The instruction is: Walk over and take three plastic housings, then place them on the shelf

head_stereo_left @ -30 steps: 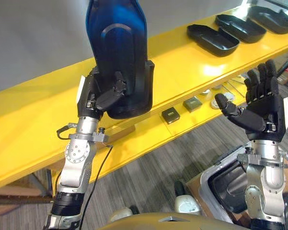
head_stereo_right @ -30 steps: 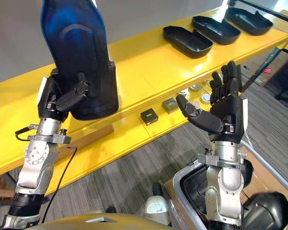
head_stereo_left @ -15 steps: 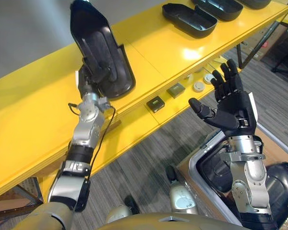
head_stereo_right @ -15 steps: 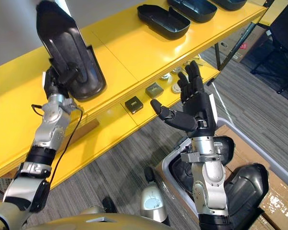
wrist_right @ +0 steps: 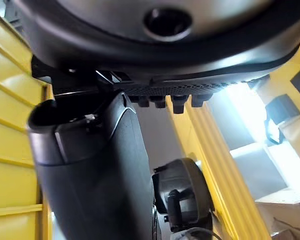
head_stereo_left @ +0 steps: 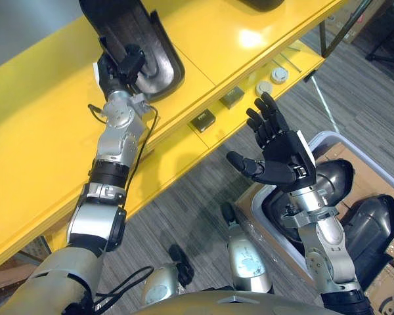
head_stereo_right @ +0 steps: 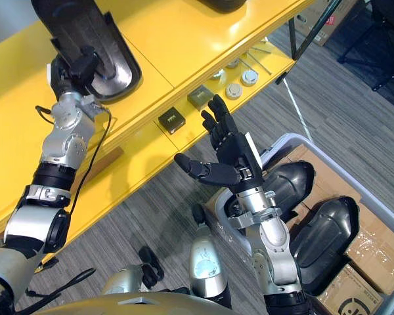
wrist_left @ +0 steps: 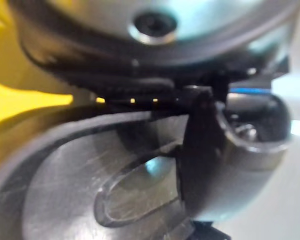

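A black plastic housing (head_stereo_left: 132, 36) lies hollow side up on the yellow shelf's top board (head_stereo_left: 46, 125), its near end at the board's front edge. My left hand (head_stereo_left: 120, 67) is shut on that near end, with the thumb (wrist_left: 200, 150) pressed into the housing's hollow (wrist_left: 85, 195). Another black housing (head_stereo_right: 223, 4) rests farther along the board. My right hand (head_stereo_left: 280, 156) hangs open, palm up and holding nothing, above a grey bin (head_stereo_left: 389, 186). In the bin lie two more dark housings (head_stereo_left: 336, 180) (head_stereo_left: 375, 230).
On the lower yellow board sit two small dark boxes (head_stereo_left: 202, 121) (head_stereo_left: 231, 97) and round discs (head_stereo_left: 263, 87). Cardboard boxes (head_stereo_right: 345, 289) lie in the bin, under the housings. A dark frame leg (head_stereo_left: 324, 36) runs down at the shelf's far end.
The left hand has carried the housing from upright and close to my head down and away onto the top board. The view has swung down and right, bringing more of the bin into sight.
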Controlling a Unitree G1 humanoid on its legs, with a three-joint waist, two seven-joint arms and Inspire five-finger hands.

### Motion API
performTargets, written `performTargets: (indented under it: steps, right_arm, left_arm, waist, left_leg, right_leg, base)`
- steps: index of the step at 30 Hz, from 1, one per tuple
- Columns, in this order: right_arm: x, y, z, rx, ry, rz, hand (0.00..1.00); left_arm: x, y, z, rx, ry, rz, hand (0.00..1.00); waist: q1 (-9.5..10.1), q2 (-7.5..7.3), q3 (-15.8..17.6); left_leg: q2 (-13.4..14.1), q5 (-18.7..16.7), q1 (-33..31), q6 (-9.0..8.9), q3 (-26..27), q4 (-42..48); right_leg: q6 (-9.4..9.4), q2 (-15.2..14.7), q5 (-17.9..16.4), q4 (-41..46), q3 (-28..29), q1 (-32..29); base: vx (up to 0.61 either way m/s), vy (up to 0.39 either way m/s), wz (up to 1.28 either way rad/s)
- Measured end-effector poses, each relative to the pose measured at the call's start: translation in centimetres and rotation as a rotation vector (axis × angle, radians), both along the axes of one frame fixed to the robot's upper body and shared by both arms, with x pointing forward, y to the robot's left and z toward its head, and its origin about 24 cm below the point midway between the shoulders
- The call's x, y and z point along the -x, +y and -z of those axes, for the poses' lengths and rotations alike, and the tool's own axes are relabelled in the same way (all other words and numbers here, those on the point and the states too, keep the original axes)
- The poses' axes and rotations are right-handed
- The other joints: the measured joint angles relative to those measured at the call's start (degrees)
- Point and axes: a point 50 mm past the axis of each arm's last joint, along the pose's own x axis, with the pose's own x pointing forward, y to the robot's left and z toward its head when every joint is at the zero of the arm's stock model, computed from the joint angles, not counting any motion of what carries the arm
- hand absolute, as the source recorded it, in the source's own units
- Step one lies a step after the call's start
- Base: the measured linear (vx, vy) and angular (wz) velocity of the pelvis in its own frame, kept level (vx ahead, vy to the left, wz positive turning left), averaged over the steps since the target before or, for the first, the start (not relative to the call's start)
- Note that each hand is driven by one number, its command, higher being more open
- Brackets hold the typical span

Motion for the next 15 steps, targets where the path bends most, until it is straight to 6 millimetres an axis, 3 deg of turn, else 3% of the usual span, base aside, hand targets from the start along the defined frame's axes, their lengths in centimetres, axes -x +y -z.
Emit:
performTargets:
  steps: [1,15]
  right_arm:
    - [-0.18,0.20,-0.26,-0.006,-0.009,-0.004,1.00]
    - [-0.04,1.03,-0.48,-0.046,-0.003,-0.005,1.00]
  left_arm:
    - [-0.04,0.18,-0.39,-0.004,0.002,-0.006,1.00]
    - [-0.35,0.32,-0.47,-0.029,0.051,-0.105,1.00]
  waist:
    - [0.01,0.05,0.71]
    - [0.31,0.09,1.36]
  left_leg:
    - [0.06,-0.19,-0.25,0.03,0.01,0.71]
    - [1.11,-0.52,-0.94,-0.26,-0.28,1.69]
  right_leg:
    - [0.04,0.10,0.10,0.00,0.00,0.03]
    - [0.07,0.66,0.15,0.00,-0.39,0.01]
  base:
    - [-0.09,-0.026,-0.01]
    - [-0.06,-0.028,0.00]
